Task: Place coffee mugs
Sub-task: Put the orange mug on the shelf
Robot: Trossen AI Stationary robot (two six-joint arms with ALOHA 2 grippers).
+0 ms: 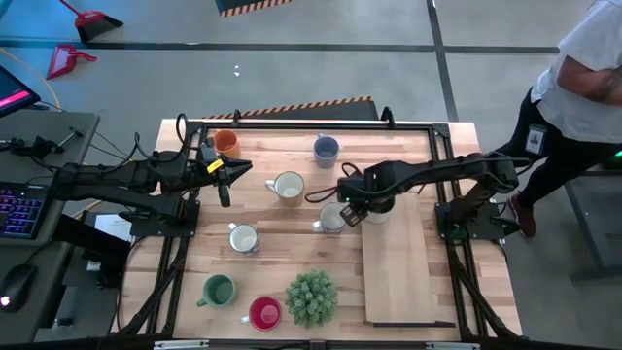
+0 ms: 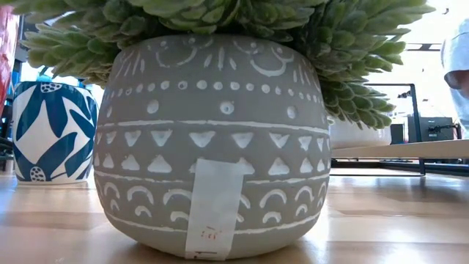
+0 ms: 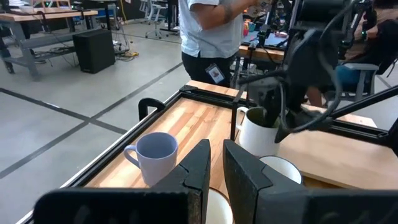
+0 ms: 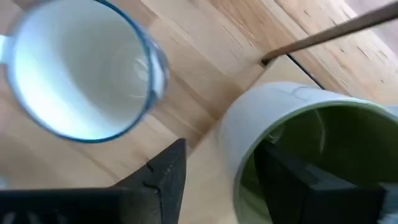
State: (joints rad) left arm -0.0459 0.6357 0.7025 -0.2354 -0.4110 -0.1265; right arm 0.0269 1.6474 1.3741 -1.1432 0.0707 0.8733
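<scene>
Green-lined white mug (image 4: 298, 149) stands at the board's (image 1: 403, 267) corner, right gripper (image 1: 362, 214) jaws open astride its wall. Left gripper (image 1: 224, 185) hovers, jaws nearly closed, empty.

I see the bench (image 1: 292, 282) with a board (image 1: 403, 282) lying on its right half. Potted plant (image 1: 311, 297) sits front centre; one mug (image 1: 264, 313) just left of it, another (image 1: 219, 291) further left. A mug (image 1: 243, 237) stands mid-left, one (image 1: 289, 185) behind it toward centre. Two mugs along the back edge: one (image 1: 225, 143) left, one (image 1: 326, 149) centre. Right claw (image 1: 356, 211) straddles the rim of a mug (image 4: 298, 149) at the board's back-left corner, one finger inside; another mug (image 1: 330, 219) just left. Left claw (image 1: 223, 187) hangs near the back-left mug.
</scene>
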